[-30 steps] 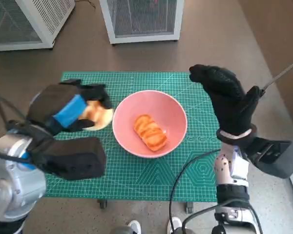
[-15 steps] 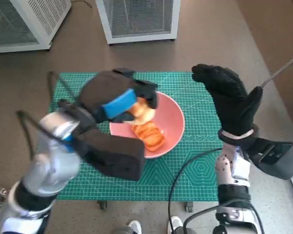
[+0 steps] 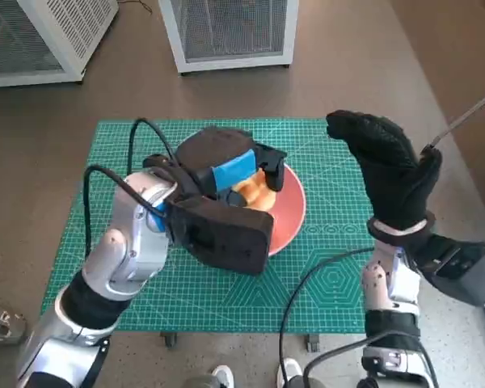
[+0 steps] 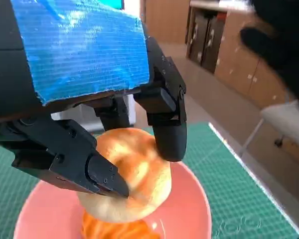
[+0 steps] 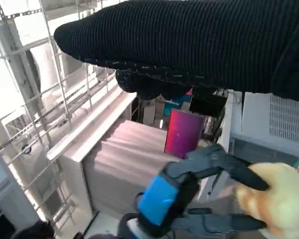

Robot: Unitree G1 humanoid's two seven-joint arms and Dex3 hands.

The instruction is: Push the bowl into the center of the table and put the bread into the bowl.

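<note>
My left hand's fingers clamp the pale bread just above the pink bowl, ready to drop beside the glazed piece; my right hand hovers spread and empty beside the bowl.

The smooth pink plastic-looking bowl at frame centre has a slight sheen; the green gridded mat looks matt; the right hand's black glove is ribbed knit.

Head view: I get even, soft overhead light, faint shadows, wide-angle bend at edges. Left wrist view: sharp on bread, bkgd blurred, sheen on blue tape. Right wrist view: bright, blown-out window area, glove dark.
</note>
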